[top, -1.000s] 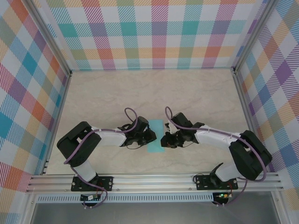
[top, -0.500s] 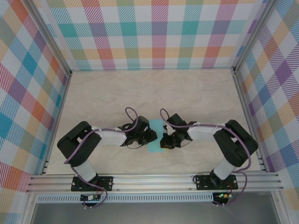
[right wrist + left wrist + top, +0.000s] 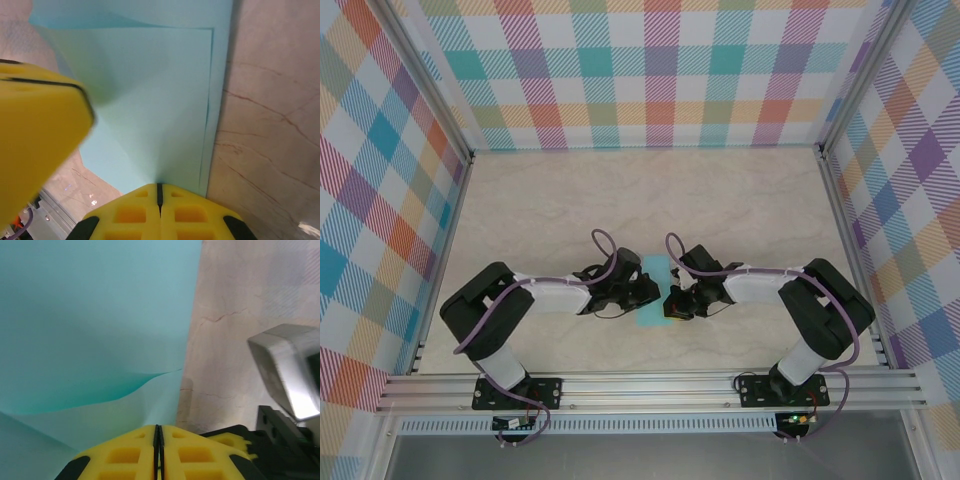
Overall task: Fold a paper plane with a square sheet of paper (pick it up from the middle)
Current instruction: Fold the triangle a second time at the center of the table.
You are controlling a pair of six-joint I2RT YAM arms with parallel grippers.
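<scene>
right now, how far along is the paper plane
Done: the square sheet of paper is already a narrower strip with a folded layer on top. In hand: only the right gripper is shut on it. Left: no pointed nose or wings yet.

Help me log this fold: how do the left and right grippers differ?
The left gripper is over the teal paper's left side, the right gripper pinches it from its right. Paper curls up at the left gripper; before the right gripper it lies flatter. Only the right one is shut.
</scene>
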